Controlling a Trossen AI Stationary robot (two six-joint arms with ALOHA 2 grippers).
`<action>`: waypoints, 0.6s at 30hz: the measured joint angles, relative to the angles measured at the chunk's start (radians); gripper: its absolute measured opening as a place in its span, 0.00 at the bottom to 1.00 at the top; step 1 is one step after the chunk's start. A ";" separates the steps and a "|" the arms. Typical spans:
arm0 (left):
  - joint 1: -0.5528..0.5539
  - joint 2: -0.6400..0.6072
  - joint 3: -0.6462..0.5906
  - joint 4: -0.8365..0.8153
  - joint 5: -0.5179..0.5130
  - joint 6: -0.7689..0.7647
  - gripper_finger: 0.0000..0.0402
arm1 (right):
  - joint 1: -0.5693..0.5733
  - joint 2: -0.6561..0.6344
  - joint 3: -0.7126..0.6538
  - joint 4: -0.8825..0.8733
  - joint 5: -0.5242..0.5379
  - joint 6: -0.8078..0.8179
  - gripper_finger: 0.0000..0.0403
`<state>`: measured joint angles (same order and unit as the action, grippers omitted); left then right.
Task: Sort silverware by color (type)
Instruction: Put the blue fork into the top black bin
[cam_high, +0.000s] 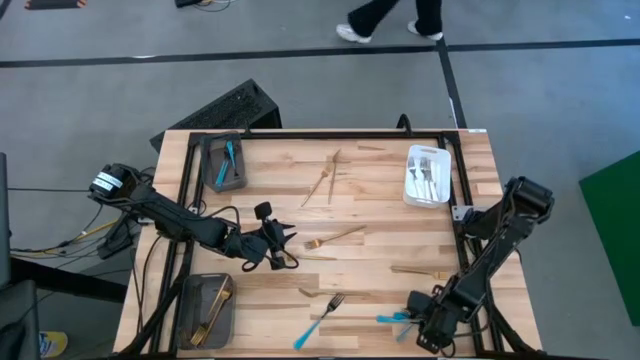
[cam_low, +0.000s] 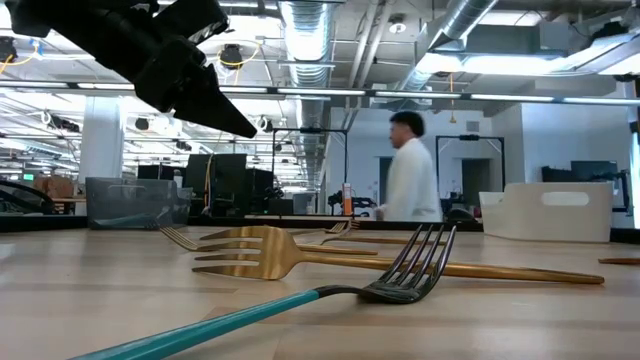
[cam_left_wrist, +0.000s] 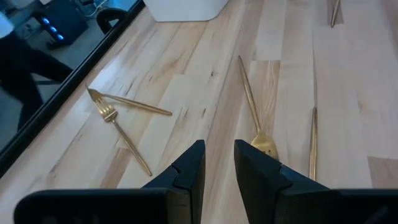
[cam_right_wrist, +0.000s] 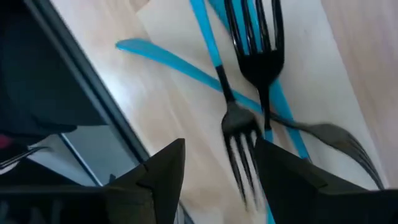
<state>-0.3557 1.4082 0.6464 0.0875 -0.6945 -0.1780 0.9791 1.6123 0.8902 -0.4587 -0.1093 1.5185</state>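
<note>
My left gripper (cam_high: 285, 247) hovers mid-table, fingers slightly apart, empty; slim gold metal fork (cam_high: 335, 237) at its 3 o'clock. My right gripper (cam_high: 408, 318), spread wide, sits over crossed turquoise-handled forks (cam_right_wrist: 249, 93) near the table's 5 o'clock edge
</note>
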 joint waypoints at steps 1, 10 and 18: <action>0.000 0.000 0.000 0.000 0.000 0.000 0.19 | 0.000 0.011 0.000 0.006 0.000 0.000 0.54; 0.002 0.000 0.000 0.000 -0.001 -0.001 0.19 | -0.049 0.057 0.000 -0.028 0.033 -0.119 0.49; 0.002 0.000 0.000 0.000 -0.001 -0.002 0.19 | -0.162 0.041 0.000 -0.151 0.085 -0.292 0.44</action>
<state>-0.3534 1.4082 0.6464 0.0872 -0.6956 -0.1795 0.8169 1.6528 0.8906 -0.6100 -0.0246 1.2269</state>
